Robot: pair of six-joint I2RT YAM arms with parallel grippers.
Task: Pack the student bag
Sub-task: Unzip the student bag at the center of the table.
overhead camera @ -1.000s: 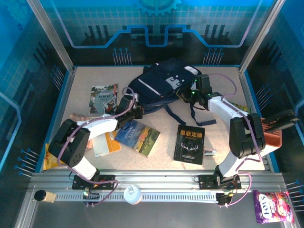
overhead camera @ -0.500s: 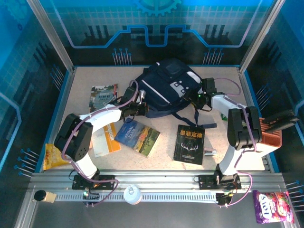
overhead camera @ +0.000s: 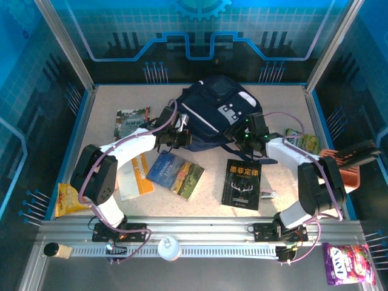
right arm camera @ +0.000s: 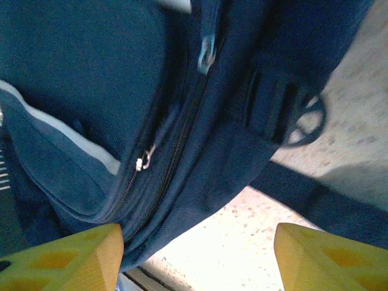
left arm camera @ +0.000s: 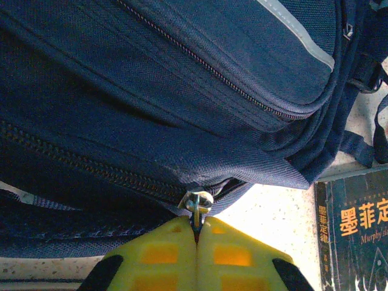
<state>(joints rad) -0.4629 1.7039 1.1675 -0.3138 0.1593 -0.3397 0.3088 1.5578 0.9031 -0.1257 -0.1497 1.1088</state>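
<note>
- At the far middle of the worktop (overhead camera: 212,206) lies the student bag (overhead camera: 212,109), front patch up.
- Left pincer (left arm camera: 197,229) is pressed shut on a metal zip pull (left arm camera: 197,202) at the bag's near-left edge.
- Right pincer (right arm camera: 197,239) gapes wide beside the bag's right flank, apparently gripping nothing; that view is blurred.

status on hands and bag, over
Left hand shut on zipper pull of student bag. Right hand open beside bag. Black book on table, unpacked.
</note>
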